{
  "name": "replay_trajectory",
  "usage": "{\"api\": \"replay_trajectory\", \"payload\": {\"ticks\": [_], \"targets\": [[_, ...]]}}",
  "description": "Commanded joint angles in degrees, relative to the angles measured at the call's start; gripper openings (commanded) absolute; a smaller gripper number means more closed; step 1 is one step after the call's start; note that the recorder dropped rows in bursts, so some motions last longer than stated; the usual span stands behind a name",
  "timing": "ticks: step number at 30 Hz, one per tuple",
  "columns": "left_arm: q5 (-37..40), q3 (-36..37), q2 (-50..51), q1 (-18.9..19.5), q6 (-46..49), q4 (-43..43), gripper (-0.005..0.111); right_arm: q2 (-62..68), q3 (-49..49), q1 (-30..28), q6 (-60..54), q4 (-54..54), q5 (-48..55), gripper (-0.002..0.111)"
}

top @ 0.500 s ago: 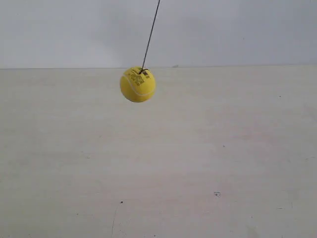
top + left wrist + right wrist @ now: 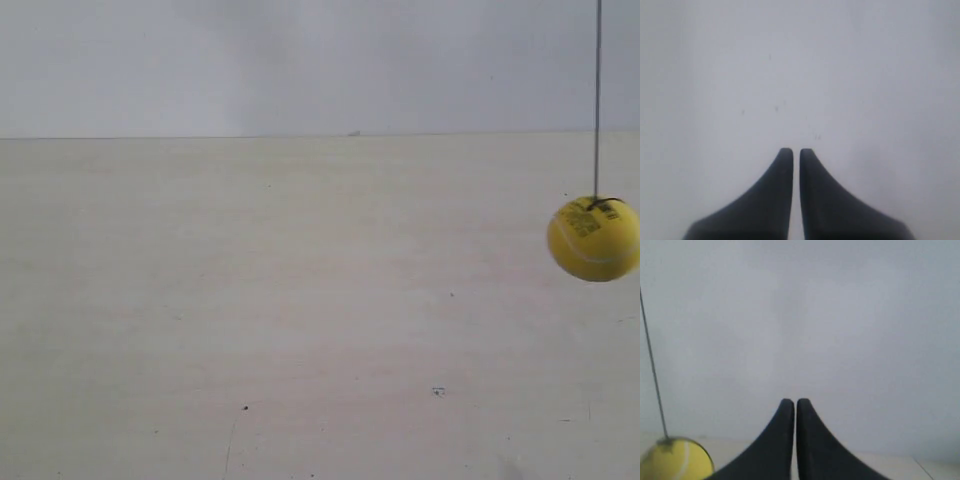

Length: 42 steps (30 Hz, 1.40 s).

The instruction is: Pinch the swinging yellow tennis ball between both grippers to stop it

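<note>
**Approach stage: the ball hangs free and neither claw is on it.**

The yellow tennis ball [image 2: 594, 238] hangs on its thin string [image 2: 598, 100] at about 3 o'clock in the exterior view, above the pale table [image 2: 300, 300], with its outer side clipped by the frame edge. No gripper shows in that view. The left gripper [image 2: 791, 152] has its jaws drawn together, with only a sliver between the tips, and it faces a blank grey backdrop [image 2: 800, 60]. The right gripper [image 2: 791, 402] looks closed in the same way, with the ball off to one side and well apart from it. I judge that the pinch has not begun. Next, the two claws must come in from opposite sides and meet the ball together, timed to its swing. The string's anchor and the grippers' positions relative to each other are out of view, and the ball's print is too blurred to read.
</note>
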Motion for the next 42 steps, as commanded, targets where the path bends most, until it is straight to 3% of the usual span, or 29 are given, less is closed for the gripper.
{"api": "replay_trajectory", "payload": {"ticks": [1,7,11,16,19,22,27,30,35,42], "targets": [[-13.1,-0.1,-0.1,0.0,-16.2,-0.8,0.005,-0.4,-0.1,-0.3,12.8,0.3,-8.1,0.0],[-18.0,-0.9,2.0,0.0,-30.0,2.1,0.005,-0.4,-0.1,-0.3,21.4,0.3,-14.6,0.0],[-18.0,-6.1,9.0,0.0,-40.1,13.0,0.005,0.1,-3.3,-0.3,23.2,-1.4,-12.0,0.0],[-23.5,-13.9,21.9,0.0,-51.9,32.8,0.005,7.3,-8.8,-0.3,35.6,-16.9,-11.5,0.0],[-29.3,-16.4,30.1,0.0,-54.0,39.5,0.005,13.4,-11.2,-0.3,46.8,-30.6,-12.3,0.0],[-36.4,-16.9,39.3,0.0,-52.1,41.8,0.005,20.0,-12.4,-0.3,53.4,-41.5,-17.1,0.0],[-48.5,-17.4,54.9,-0.1,-45.4,45.2,0.005,34.1,-12.4,-0.3,53.6,-44.8,-27.2,0.0],[-49.9,-18.8,64.9,-0.1,-41.7,48.2,0.005,42.2,-12.4,-0.3,50.6,-44.9,-33.0,0.0],[-49.9,-23.0,79.0,-5.4,-35.0,51.6,0.005,57.1,-12.8,-0.3,44.1,-46.9,-40.0,0.0],[-49.9,-29.7,94.7,-17.7,-17.4,48.3,0.005,68.4,-12.8,-0.3,33.7,-46.4,-42.8,0.0]]}}
